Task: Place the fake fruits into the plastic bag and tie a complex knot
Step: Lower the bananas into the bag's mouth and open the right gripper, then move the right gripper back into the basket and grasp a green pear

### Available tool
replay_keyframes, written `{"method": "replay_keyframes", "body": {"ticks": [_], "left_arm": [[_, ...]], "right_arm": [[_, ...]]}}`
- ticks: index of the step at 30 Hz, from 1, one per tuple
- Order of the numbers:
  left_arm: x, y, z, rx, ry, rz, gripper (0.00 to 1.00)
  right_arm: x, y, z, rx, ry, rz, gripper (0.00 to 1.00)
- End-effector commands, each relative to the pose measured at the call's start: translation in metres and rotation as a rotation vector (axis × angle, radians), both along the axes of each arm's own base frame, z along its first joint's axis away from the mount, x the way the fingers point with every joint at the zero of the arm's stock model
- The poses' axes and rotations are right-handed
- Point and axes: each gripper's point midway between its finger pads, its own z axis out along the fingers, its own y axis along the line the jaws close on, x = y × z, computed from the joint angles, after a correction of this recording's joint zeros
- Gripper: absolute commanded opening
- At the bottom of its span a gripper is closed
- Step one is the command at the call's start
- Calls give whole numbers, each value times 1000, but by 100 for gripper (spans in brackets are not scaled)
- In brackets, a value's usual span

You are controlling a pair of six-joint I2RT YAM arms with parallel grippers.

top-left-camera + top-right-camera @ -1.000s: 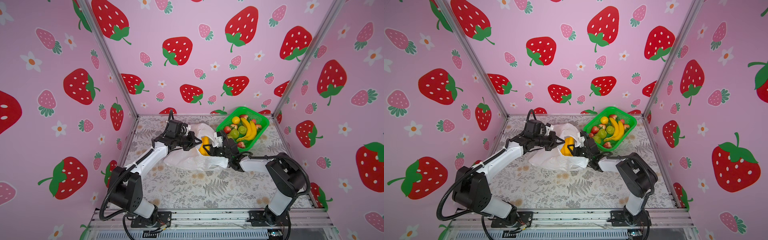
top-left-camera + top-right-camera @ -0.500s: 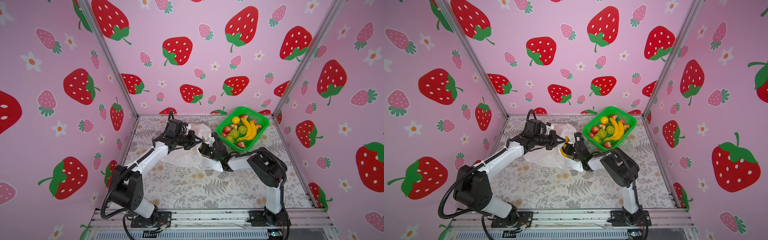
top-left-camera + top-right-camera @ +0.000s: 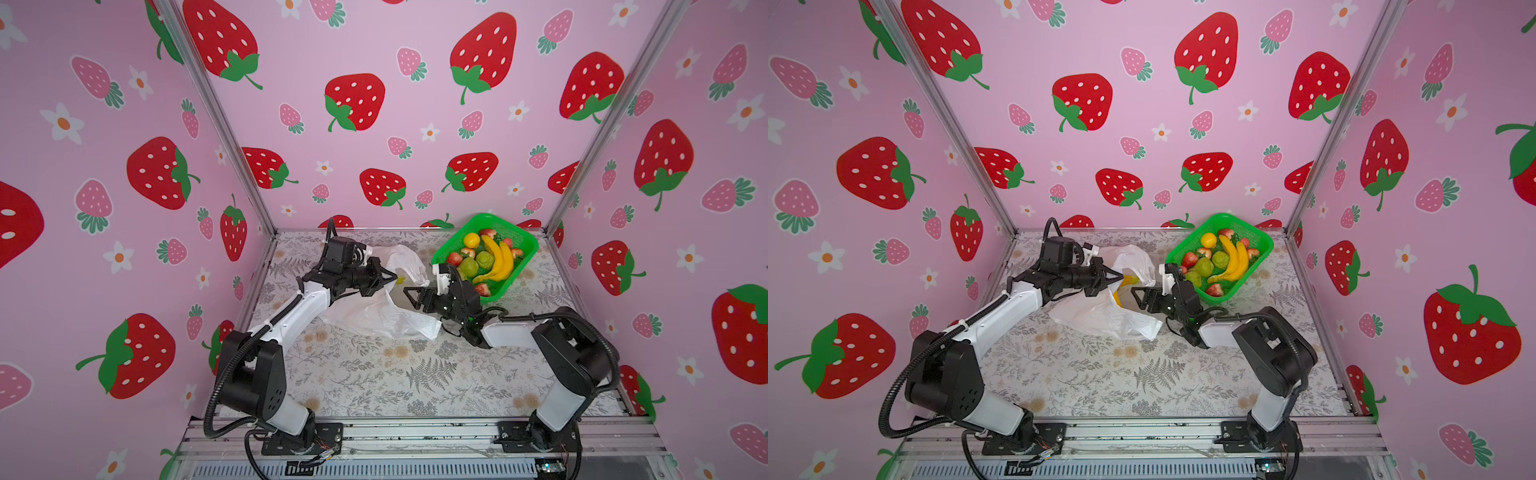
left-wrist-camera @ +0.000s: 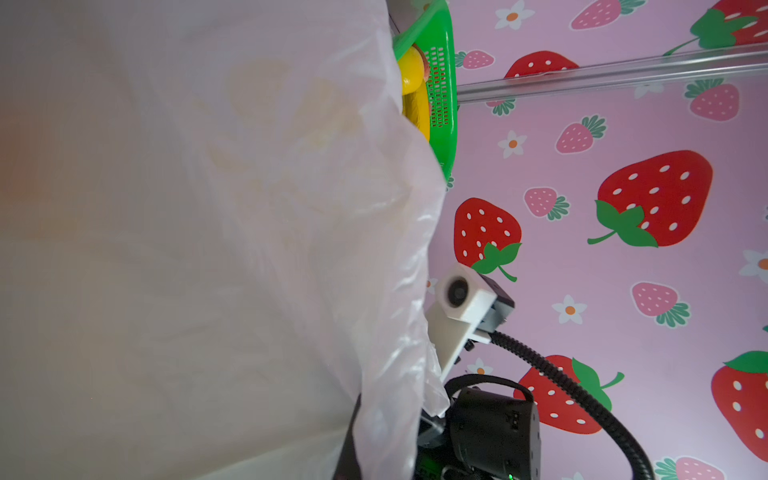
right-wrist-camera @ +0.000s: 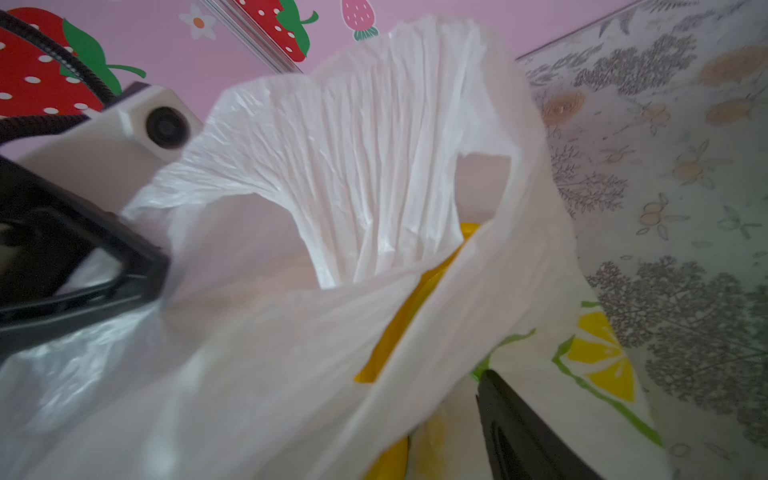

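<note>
Reaching arms meet over plastic bag [image 3: 374,316].

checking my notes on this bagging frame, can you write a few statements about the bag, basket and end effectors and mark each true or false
1. The left end effector is shut on the plastic bag. True.
2. The green basket is empty. False: it holds bananas, strawberries, green fruits and a round yellow one.
3. The right end effector is open at the bag's mouth and holds nothing. True.
4. The bag's handles are tied in a knot. False: they hang loose and the mouth is open.
5. A yellow fruit lies inside the bag. True.
</note>
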Motion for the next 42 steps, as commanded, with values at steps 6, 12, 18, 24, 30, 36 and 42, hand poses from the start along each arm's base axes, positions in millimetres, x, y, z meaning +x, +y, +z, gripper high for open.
{"method": "replay_keyframes", "body": {"ticks": [6,12,18,24,30,36,42], "left_arm": [[14,27,-9,-22,29,106,0],[19,38,-7,-28,24,139,0],[19,38,-5,-35,20,141,0],[19,38,-6,-38,21,141,0],[20,39,-7,-39,26,144,0],[22,41,-8,-43,28,149,0],[23,44,-9,-49,35,157,0]], "right_arm": [[-36,-36,15,-197,-161,193,78],[-28,-82,44,-251,-229,112,77],[39,-172,58,-329,-184,-341,87],[116,-204,25,-507,-80,-447,88],[166,-188,-25,-625,33,-350,84],[183,-189,-59,-687,109,-345,81],[180,-194,-80,-727,149,-353,80]]}}
